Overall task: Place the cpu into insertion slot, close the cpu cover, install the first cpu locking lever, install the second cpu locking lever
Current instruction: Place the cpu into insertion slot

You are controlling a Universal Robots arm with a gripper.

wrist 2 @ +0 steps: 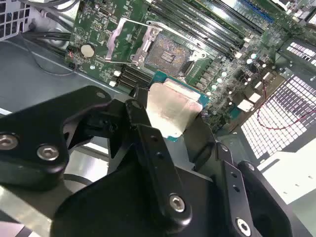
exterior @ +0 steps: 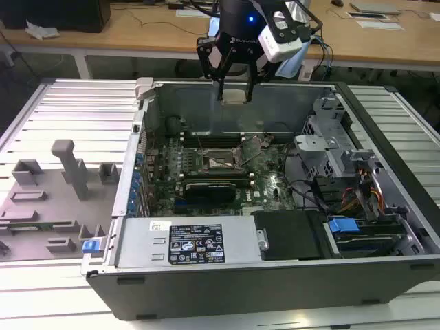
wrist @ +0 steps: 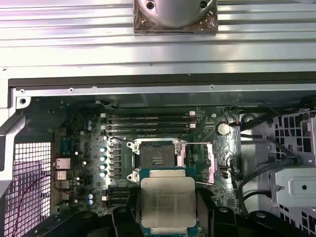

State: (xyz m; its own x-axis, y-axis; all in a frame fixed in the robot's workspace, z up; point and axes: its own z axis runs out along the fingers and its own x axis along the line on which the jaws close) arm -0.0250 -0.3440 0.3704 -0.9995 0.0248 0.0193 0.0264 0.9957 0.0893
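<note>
- Silvery-grey cpu (wrist: pixel 168 201) is clamped between the black gripper's (exterior: pixel 234 95) fingers, above the motherboard (exterior: pixel 269 187), short of the socket.
- Insertion slot (wrist: pixel 157 154) lies bare mid-board, with the cpu cover (wrist 2: pixel 127 42) swung open beside it.

We see a silver slatted metal bench (exterior: pixel 65 103) carrying everything, its ribs running side to side in the exterior view and showing as bare ridged strips in the first wrist view (wrist: pixel 74 44). Directly on it rests the open computer case (exterior: pixel 275 285), open face upward, taking the middle and the three o'clock side of the bench. At nine o'clock of the case, just beside its wall, a grey fixture plate (exterior: pixel 89 220) lies flat on the slats, bearing several grey blocks and one upright post (exterior: pixel 69 168).
</note>
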